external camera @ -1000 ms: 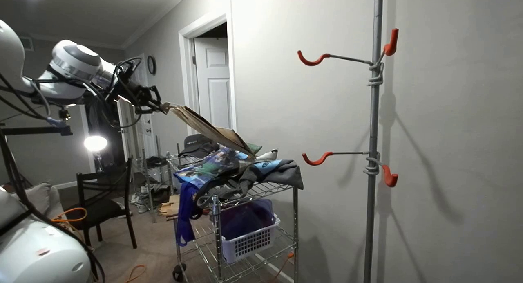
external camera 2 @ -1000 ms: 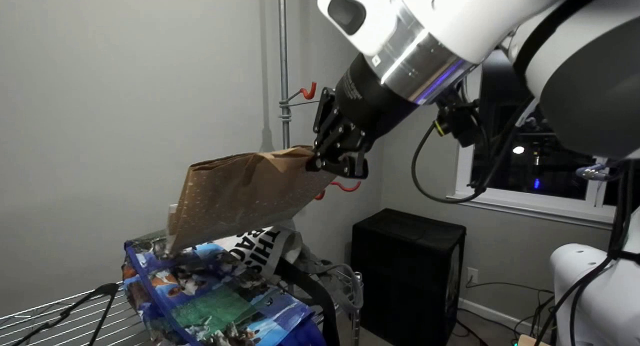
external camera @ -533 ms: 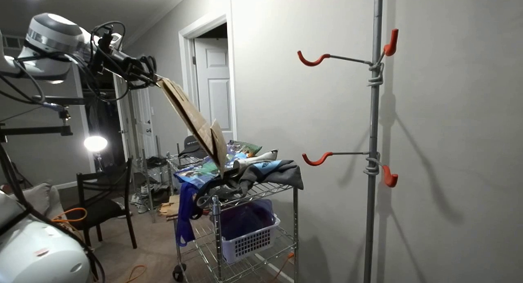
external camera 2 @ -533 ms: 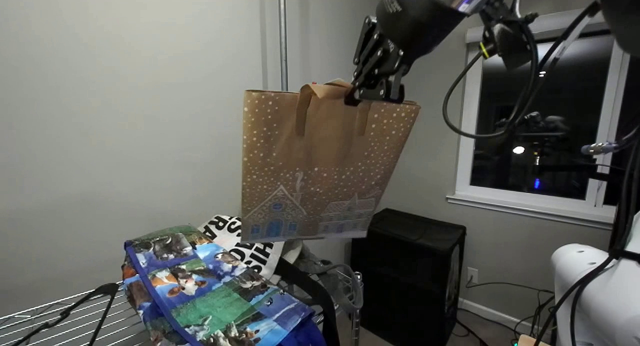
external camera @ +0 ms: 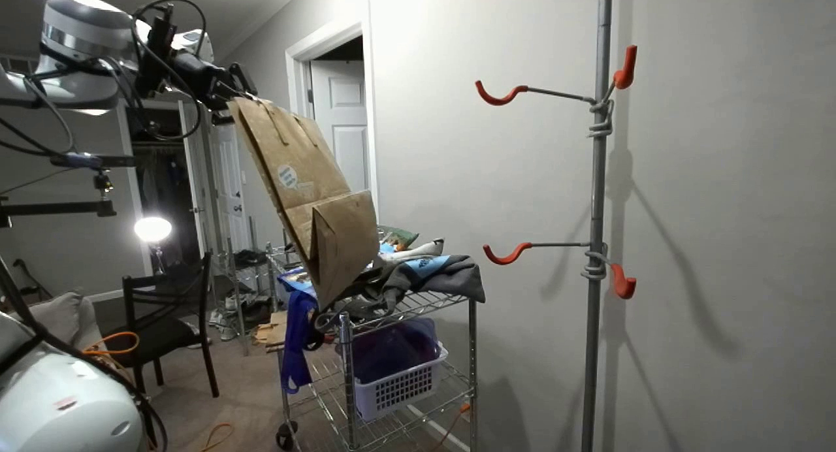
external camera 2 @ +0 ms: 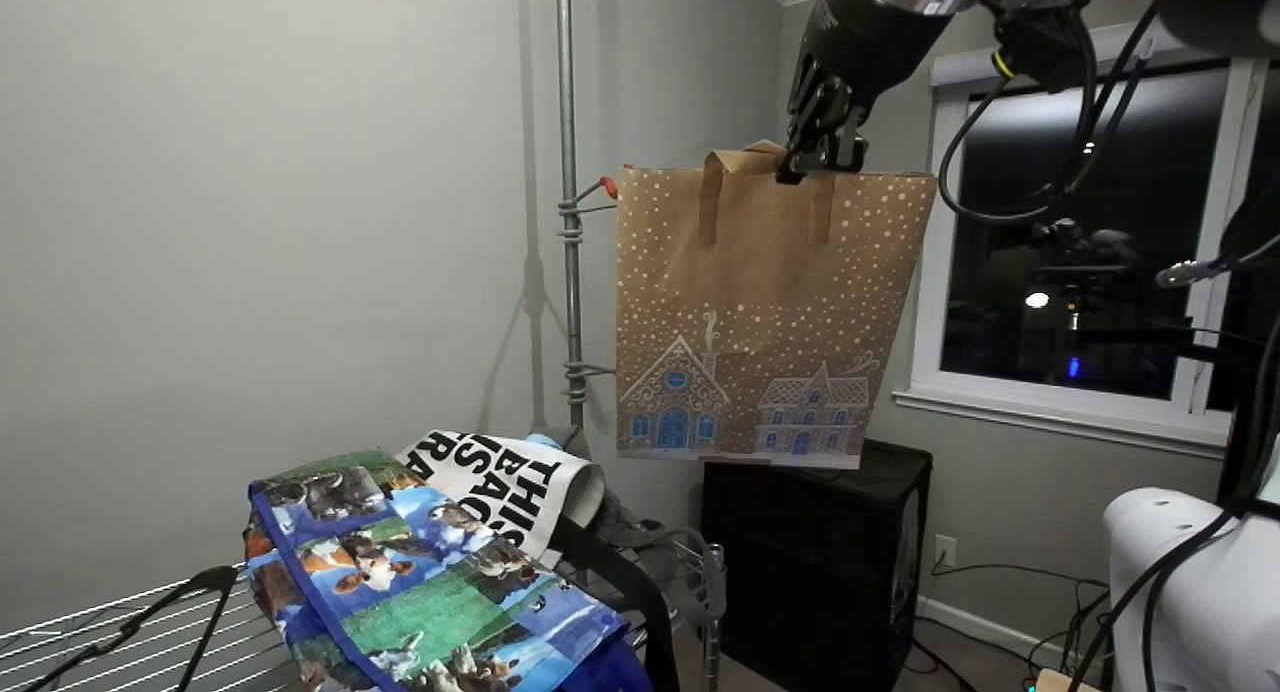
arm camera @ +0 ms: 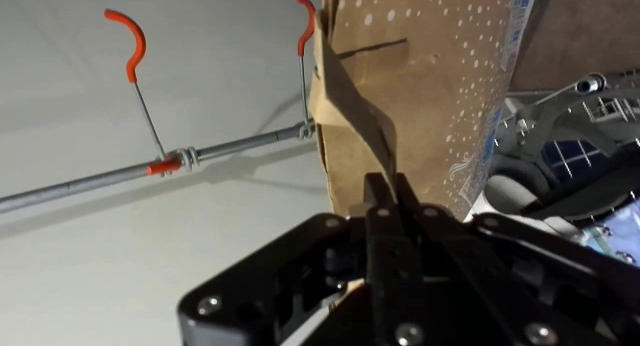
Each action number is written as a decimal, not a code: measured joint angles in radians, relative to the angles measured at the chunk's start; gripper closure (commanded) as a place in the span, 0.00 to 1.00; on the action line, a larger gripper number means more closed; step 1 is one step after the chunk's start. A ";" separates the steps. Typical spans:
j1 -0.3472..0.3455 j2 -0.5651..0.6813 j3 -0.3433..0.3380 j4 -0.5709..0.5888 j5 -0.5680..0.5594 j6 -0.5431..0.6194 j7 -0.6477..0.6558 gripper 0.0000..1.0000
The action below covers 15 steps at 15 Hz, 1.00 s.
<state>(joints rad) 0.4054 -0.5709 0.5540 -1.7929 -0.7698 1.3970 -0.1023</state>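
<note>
My gripper is shut on a handle of a brown paper bag. The bag has white dots and blue-windowed houses printed on its front. It hangs below the fingertips in both exterior views, its flat back and folded bottom showing in an exterior view. The bag hangs tilted, its lower end in front of the wire cart in that view. In the wrist view the bag lies beyond the fingers. On the cart lie a cow-print bag, a white lettered bag and a grey bag.
A metal pole stands by the wall with several red-tipped hooks sticking out. A white basket sits on the cart's lower shelf. A black covered box stands near the window. A chair and lit lamp are behind.
The gripper has risen with the paper bag, lifting it off the other bags. In one view it moved right toward the window. The bag swung from nearly flat to hanging.
</note>
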 measured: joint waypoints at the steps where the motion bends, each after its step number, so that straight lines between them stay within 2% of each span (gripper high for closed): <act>1: 0.000 -0.010 -0.031 -0.017 0.000 -0.017 -0.013 0.95; 5: 0.005 -0.056 -0.169 -0.134 0.004 -0.033 -0.052 0.96; 7: 0.012 -0.081 -0.242 -0.217 0.029 -0.005 -0.054 0.95; 10: 0.032 -0.130 -0.348 -0.354 0.099 0.117 -0.058 0.96; 15: 0.032 -0.228 -0.468 -0.553 0.159 0.306 -0.160 0.96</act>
<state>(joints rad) 0.4370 -0.7985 0.0855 -2.3463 -0.6113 1.7027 -0.2626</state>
